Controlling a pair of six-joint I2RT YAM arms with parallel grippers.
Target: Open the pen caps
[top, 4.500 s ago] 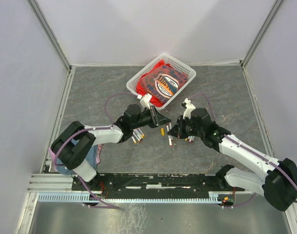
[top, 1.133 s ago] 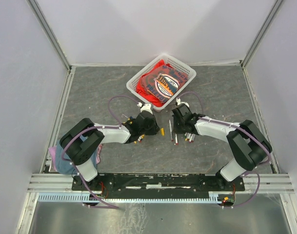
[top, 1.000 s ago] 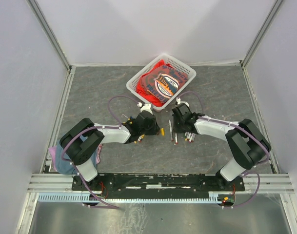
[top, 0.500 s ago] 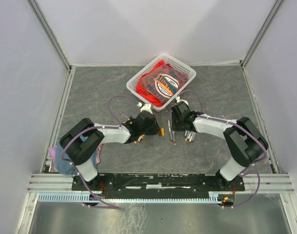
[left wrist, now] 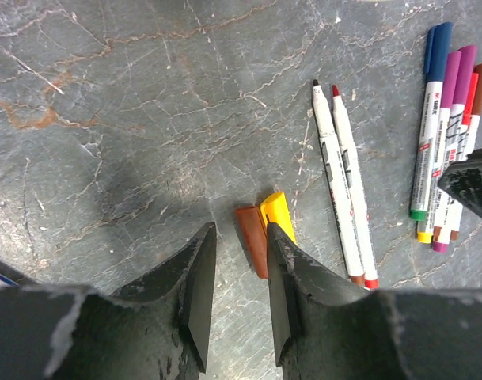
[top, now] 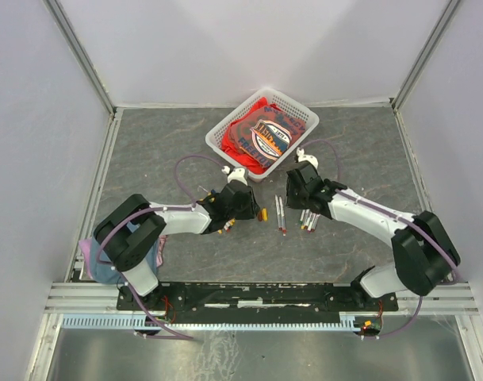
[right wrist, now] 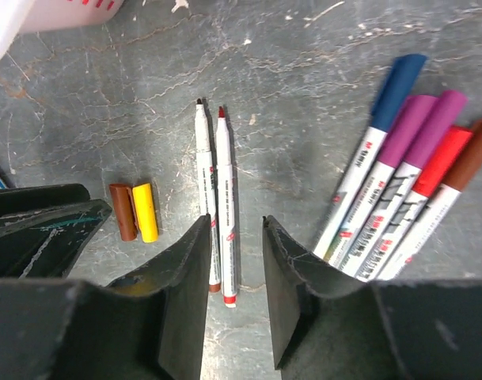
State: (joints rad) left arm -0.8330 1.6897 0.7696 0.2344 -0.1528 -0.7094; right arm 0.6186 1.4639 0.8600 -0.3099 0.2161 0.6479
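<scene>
We're low over the middle of the surface [left wrist: 106, 119] with both arms, and the pens are right under us. Our left end effector [left wrist: 240, 228] has its jaws apart with nothing between them. Just ahead of it lie two loose caps, touching side by side, a brown cap [left wrist: 252, 241] and a yellow cap [left wrist: 277, 220]. Our right end effector [right wrist: 234, 222] is parted too and grips nothing. It hangs above the butt ends of two bare pens [right wrist: 213, 174], one black-tipped and one red-tipped, lying parallel. So we judge those two as done. Just beside them five capped pens [right wrist: 383, 186] lie fanned and touching. Their caps are the work ahead: a blue cap [right wrist: 399, 83] on the outside, then two purple, a red and a brown. Each cap is a short, glossy plastic sleeve on a thin white printed barrel. We expect them to be light and stiff, a bit slippery, and pressed on snugly. We'd pinch one across its round sides near the middle, clamp the barrel with the other end effector, and pull straight along the pen. A crooked pull could let the cap slip out or roll the pen away. The blue one looks the easiest to reach, with free room on its outer side, while the others are packed together. A few more pens [top: 225, 226] peek out beneath the left arm, but they're too small for us to tell whether they're capped.
</scene>
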